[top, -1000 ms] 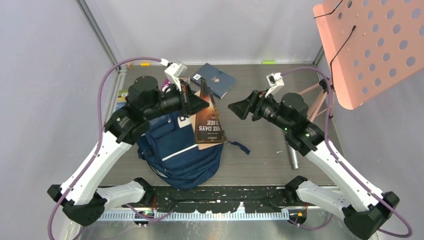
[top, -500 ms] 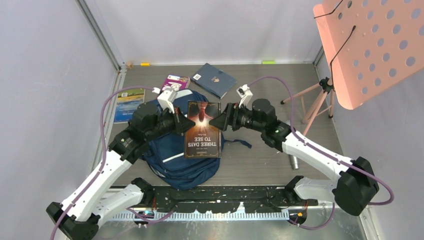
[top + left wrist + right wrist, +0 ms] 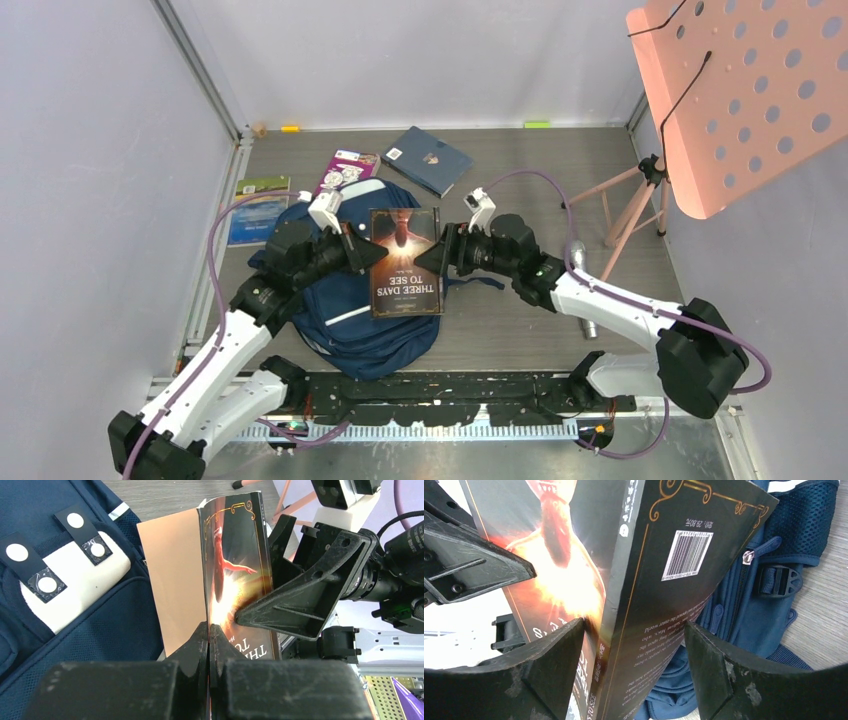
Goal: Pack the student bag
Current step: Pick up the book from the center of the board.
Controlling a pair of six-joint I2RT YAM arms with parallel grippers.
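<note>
Left gripper (image 3: pixel 378 256) pinches one book (image 3: pixel 405 268) above one student bag (image 3: pixel 350 322) (right gripper (image 3: pixel 426 258) spread astride its spine); three other books (image 3: pixel 428 158) (image 3: pixel 345 168) (image 3: pixel 258 210) elsewhere.

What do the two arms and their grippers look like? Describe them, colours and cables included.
The left arm and the right arm both have white link shells between bulky black joints. A purple cable loops loosely along each one up to a small white camera block at the wrist. The left gripper and right gripper are matte black, with two wedge-shaped, ribbed fingers, visibly scuffed.
</note>
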